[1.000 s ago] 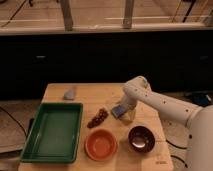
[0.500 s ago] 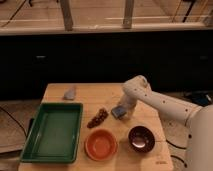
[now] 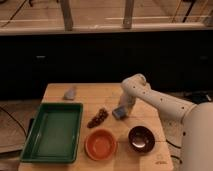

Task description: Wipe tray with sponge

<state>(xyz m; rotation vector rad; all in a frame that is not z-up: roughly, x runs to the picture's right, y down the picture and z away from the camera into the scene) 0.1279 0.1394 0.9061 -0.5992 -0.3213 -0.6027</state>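
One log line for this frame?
hand: table centre, right of tray | tray: left, unwiped | sponge: under hand, being gripped

The white arm (image 3: 159, 100) bends at 1 elbow, its gripper (image 3: 120, 113) lowered near mid-table.

**Dim room, warm light on the worktop**

Warm overhead light falls on the wooden table (image 3: 100, 95); the background behind its far edge stays nearly black. Everything looks soft. The gripper (image 3: 120, 113), near the worktop's middle, casts a faint shadow. A mild sheen shows inside the green tray (image 3: 35, 137).
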